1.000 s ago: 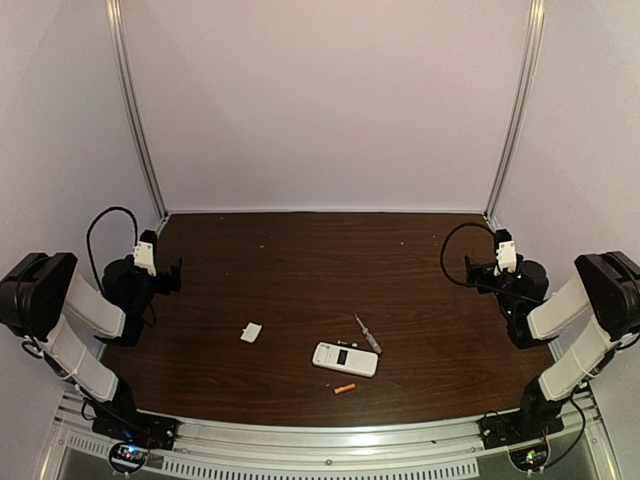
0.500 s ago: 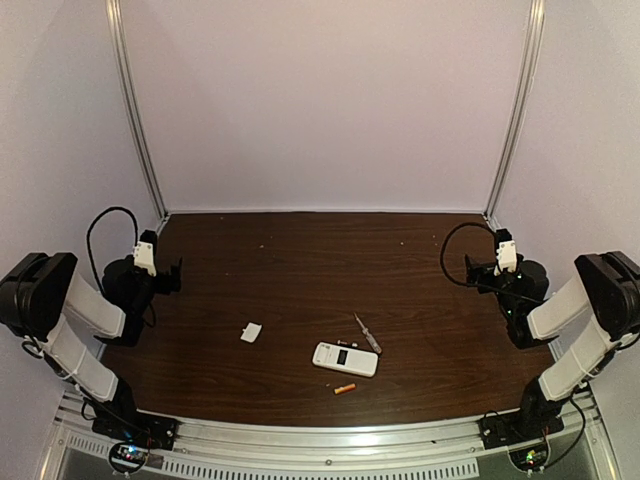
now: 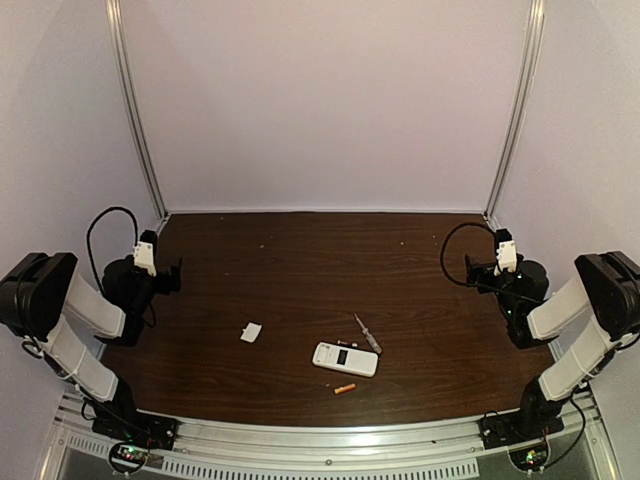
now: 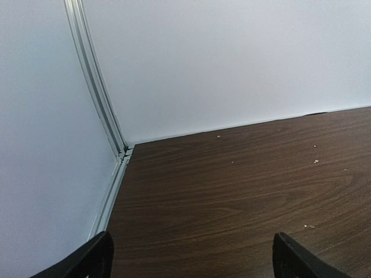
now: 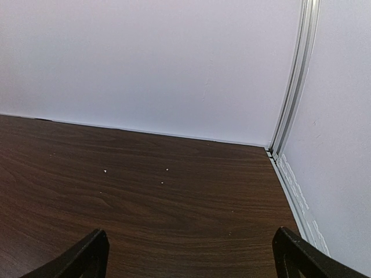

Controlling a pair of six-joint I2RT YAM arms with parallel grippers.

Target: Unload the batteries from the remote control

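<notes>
The white remote control point(image 3: 345, 359) lies flat near the table's front middle, dark display window up. The orange battery point(image 3: 344, 389) lies on the table just in front of it. The silvery-grey screwdriver point(image 3: 368, 334) lies just behind its right end. My left gripper point(image 3: 172, 275) is open and empty at the far left, well away from them. My right gripper point(image 3: 472, 271) is open and empty at the far right. Each wrist view shows only bare table between its own wide-apart fingertips point(image 4: 95, 260) point(image 5: 295, 255).
A small white squarish cover piece point(image 3: 251, 332) lies left of the remote. The brown wooden table point(image 3: 300, 270) is walled by white panels with metal corner rails point(image 3: 135, 120) point(image 3: 515, 115). A metal rail runs along the front edge.
</notes>
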